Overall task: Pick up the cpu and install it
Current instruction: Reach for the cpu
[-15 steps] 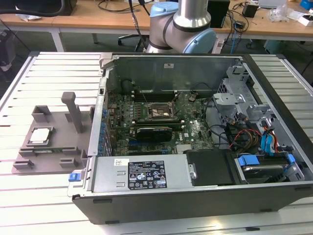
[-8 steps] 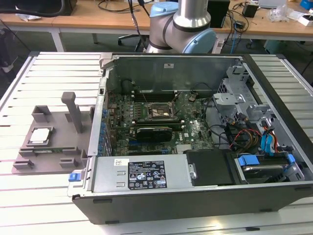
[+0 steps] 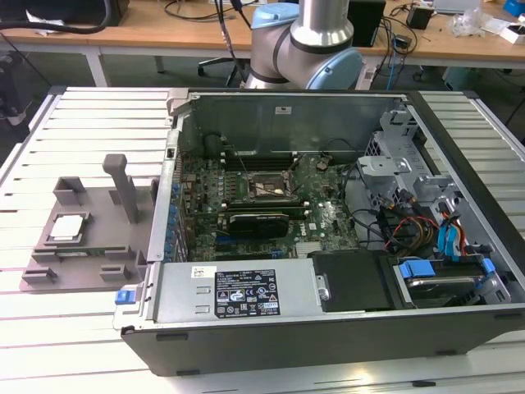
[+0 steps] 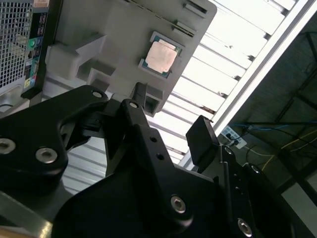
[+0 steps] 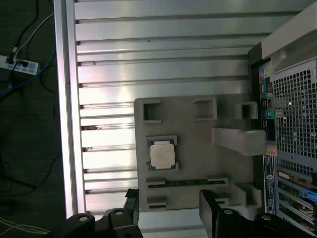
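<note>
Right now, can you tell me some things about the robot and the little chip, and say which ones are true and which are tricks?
1. The cpu lies in the grey tray. True.
2. The pincer is holding the cpu. False: it is open with nothing in it, and the cpu rests in the tray.
3. The tray sits at the exterior view's right of the computer case. False: it sits at the exterior view's left of the case, on the slatted table.
4. The computer case is open, so its motherboard shows. True.
</note>
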Action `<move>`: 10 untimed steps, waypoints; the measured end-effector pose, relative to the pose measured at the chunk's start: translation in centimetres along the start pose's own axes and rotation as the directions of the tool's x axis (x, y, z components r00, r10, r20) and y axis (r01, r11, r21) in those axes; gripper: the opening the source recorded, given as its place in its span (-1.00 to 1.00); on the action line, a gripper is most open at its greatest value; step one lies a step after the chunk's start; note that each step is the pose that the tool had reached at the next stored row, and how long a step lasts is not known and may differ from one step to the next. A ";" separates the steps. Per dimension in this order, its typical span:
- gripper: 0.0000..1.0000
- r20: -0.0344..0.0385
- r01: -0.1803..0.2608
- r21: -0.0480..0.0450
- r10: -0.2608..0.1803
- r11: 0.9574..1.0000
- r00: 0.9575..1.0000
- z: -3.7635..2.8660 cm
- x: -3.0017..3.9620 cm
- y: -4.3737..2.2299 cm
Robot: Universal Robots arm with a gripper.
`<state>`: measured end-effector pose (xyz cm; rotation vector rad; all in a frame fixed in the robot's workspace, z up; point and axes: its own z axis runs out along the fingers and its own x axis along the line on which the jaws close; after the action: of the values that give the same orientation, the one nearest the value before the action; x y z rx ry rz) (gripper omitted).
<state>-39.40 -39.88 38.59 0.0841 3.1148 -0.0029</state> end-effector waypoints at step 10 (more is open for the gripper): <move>0.20 0.000 0.000 0.000 0.000 1.000 1.000 0.91 0.02 0.00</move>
<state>-39.40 -39.89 37.68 0.0841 3.1148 -0.0029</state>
